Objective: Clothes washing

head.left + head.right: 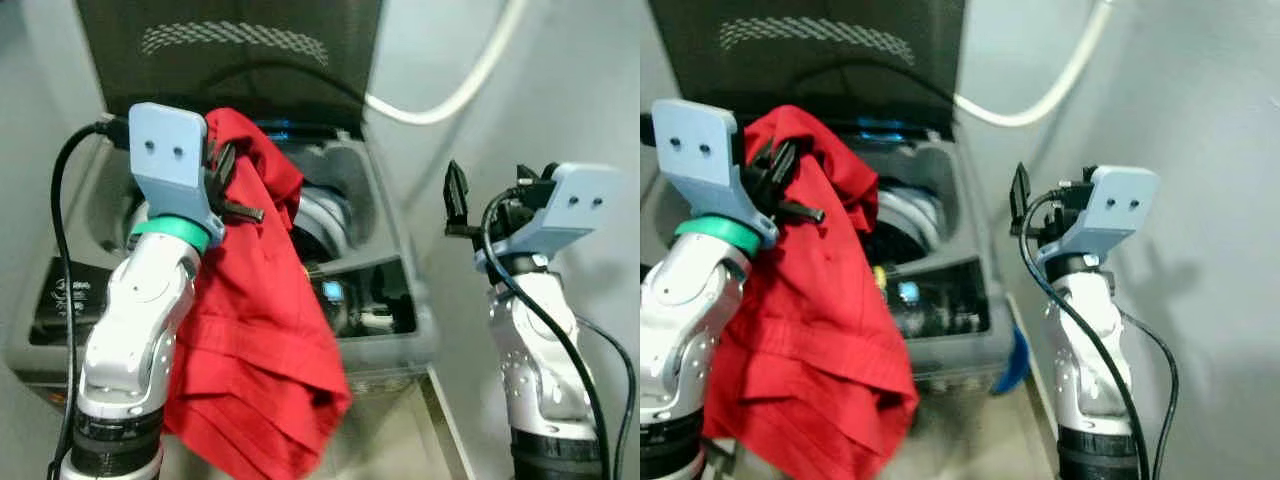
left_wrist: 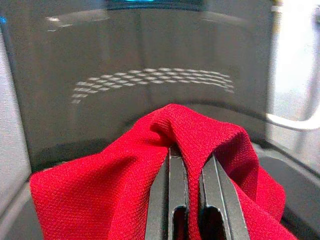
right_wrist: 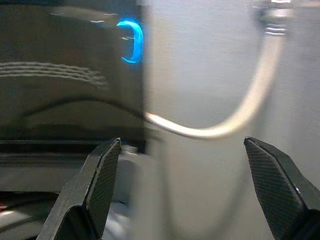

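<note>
A red garment (image 1: 255, 340) hangs from my left gripper (image 1: 232, 185), which is shut on its upper fold and raised over the front left of the washing machine's open tub (image 1: 325, 225). In the left wrist view the two black fingers (image 2: 175, 200) pinch the red cloth (image 2: 100, 200) between them, facing the raised dark lid (image 2: 150, 80). The cloth drapes down past my left forearm, in front of the machine. My right gripper (image 1: 456, 195) is held up to the right of the machine, open and holding nothing; its fingertips (image 3: 105, 170) stand wide apart.
The grey top-loading washing machine (image 1: 400, 330) stands against a pale wall with its lid (image 1: 230, 50) up. A white hose (image 1: 450, 95) curves across the wall behind it. A lit blue display (image 3: 131, 41) glows on the machine. Pale floor (image 1: 400, 440) lies in front.
</note>
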Available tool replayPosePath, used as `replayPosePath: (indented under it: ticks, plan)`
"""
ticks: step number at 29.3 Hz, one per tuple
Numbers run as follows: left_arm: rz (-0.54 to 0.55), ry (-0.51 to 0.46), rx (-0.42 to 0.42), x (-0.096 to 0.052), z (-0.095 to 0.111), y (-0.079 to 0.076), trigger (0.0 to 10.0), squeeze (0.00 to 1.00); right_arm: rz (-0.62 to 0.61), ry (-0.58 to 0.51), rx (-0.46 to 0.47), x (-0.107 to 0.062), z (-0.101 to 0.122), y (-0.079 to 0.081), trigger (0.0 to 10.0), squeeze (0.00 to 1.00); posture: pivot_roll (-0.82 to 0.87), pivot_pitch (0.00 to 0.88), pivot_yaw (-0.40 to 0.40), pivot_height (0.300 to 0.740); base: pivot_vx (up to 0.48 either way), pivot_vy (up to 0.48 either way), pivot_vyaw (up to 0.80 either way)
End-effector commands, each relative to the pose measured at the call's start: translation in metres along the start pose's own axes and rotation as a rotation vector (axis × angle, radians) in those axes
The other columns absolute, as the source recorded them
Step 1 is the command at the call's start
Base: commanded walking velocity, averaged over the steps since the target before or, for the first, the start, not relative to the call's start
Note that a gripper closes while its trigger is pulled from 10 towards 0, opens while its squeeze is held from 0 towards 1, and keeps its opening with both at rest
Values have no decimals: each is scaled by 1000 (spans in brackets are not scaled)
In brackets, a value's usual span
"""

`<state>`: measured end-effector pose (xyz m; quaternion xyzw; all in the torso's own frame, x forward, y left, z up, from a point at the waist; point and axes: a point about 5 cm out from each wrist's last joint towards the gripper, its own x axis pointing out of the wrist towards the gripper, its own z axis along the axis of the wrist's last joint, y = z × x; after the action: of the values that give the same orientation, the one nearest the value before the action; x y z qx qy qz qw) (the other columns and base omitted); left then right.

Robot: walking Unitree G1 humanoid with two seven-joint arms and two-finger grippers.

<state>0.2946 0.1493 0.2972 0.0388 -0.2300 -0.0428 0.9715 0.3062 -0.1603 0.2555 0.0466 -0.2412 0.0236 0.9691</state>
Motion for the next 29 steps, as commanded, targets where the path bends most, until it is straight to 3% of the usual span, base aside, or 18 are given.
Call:
replayPosePath:
  ticks: [1,24,27,29]
  plan:
    - [6,-18,-2,0,3,0,10000,0,-9,4,-7,-1,-1,-3,10000,0,52,57,-20,740,289,0,0]
    - [-49,-13,-6,-1,2,-8,10000,0,-18,2,-19,0,-1,-5,10000,0,51,54,-20,740,0,0,0]
    - [-140,-59,74,0,8,-11,10000,0,59,-24,-56,2,4,3,10000,0,52,54,-17,740,0,0,0]
    - [-140,-59,74,0,8,-11,10000,0,59,-24,-56,2,4,3,10000,0,52,54,-17,740,0,0,0]
